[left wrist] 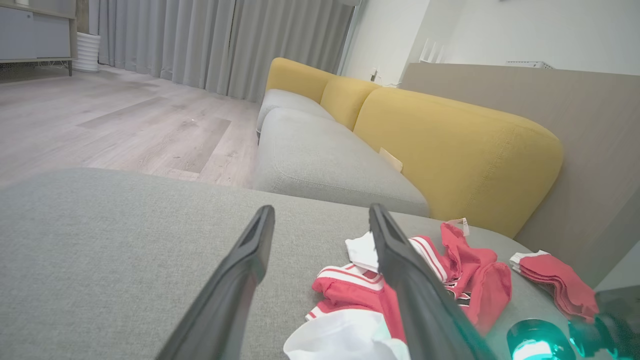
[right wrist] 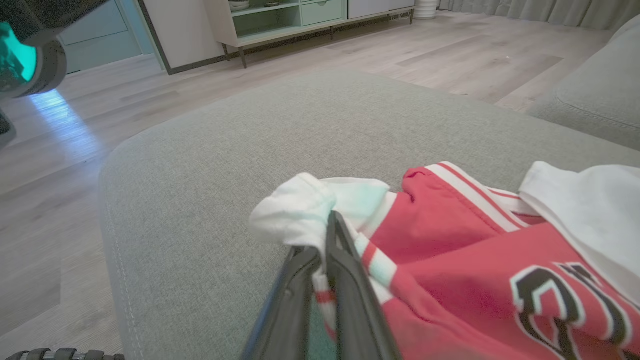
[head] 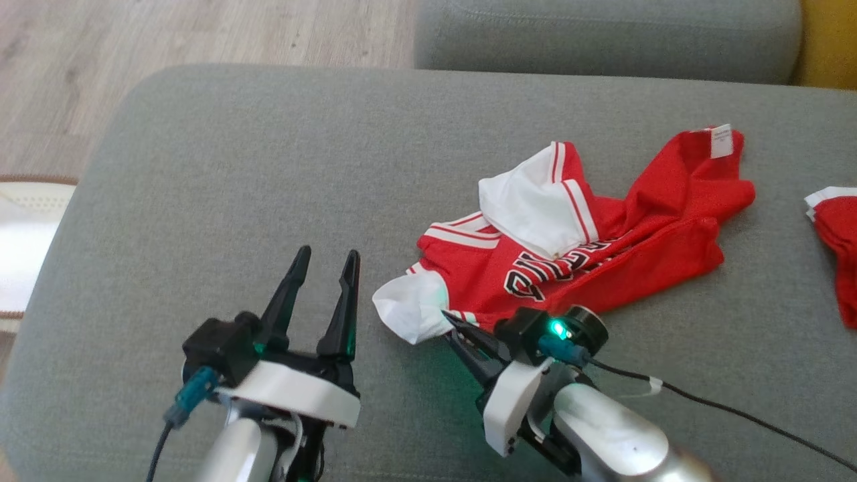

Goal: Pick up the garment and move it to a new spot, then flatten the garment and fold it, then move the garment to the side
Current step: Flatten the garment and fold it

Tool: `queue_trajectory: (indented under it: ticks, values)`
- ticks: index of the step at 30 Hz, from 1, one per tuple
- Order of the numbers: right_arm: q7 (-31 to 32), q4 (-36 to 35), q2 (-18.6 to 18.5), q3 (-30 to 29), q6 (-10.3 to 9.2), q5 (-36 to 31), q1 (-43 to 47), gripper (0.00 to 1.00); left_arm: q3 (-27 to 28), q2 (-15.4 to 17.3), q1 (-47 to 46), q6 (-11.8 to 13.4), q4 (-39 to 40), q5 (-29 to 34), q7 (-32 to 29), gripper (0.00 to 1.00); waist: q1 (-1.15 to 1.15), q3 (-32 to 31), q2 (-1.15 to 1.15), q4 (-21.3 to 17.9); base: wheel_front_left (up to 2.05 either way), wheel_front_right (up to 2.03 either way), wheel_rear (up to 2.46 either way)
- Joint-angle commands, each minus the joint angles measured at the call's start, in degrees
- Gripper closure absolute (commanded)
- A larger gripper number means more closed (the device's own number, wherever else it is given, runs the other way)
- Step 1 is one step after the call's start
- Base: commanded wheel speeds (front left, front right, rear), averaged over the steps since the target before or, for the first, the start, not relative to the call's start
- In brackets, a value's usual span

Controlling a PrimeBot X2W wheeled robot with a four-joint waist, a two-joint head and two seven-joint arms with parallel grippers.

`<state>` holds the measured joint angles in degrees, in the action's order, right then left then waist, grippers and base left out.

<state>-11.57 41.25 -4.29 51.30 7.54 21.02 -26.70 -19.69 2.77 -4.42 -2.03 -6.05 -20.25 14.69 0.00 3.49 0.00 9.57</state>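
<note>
The red-and-white garment (head: pixel 589 248) is lying crumpled right of the grey cushion's (head: pixel 234 167) middle. The right gripper (head: pixel 462 331) is pinching its white-trimmed corner nearest the front edge, fingers closed on the cloth. The left gripper (head: pixel 329 254) is hovering just beside, fingers spread around nothing. Another red piece (head: pixel 837 248) is sitting at the right edge.

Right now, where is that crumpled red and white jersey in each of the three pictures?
Head view: the jersey lies right of centre on the grey cushion.
Left wrist view: lower right, partly behind one of the left fingers.
Right wrist view: bottom right, running off the edge.
Shared landmark: its bunched white corner, pinched by the right fingers.
</note>
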Motion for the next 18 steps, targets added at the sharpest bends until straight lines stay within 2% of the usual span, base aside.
queue_trajectory:
  ticks: [1,6,11,14,18]
  values:
    - [-0.21,-1.36,1.4,0.25,-0.05,0.92,-0.29,0.0,1.95,0.1,-0.46,-0.12,1.41,0.6,0.31,0.0,0.0,-0.79,0.0,-0.46,0.0,0.0,0.0]
    - [-0.61,-1.0,0.81,-2.03,-0.05,1.57,0.04,0.0,2.21,0.1,0.37,-0.13,1.31,0.83,0.31,0.0,0.0,-2.25,0.0,-1.65,0.0,0.0,0.0]
    - [-1.36,-2.37,-1.63,-7.78,-0.05,1.97,0.81,0.0,2.84,0.1,1.16,-0.08,1.42,1.03,0.31,0.0,0.0,-3.76,0.0,-3.67,0.0,0.0,0.0]
    - [-2.02,-3.96,-3.51,-14.04,-0.05,1.13,2.06,0.0,3.25,0.1,1.61,0.0,1.66,1.13,0.31,0.0,0.0,-4.32,0.0,-4.92,0.0,0.0,0.0]
    - [-2.92,-7.17,-4.81,-26.54,-0.05,-1.72,5.42,0.0,3.85,0.1,1.97,0.23,2.18,1.23,0.31,0.0,0.0,-4.51,0.0,-6.48,0.0,0.0,0.0]
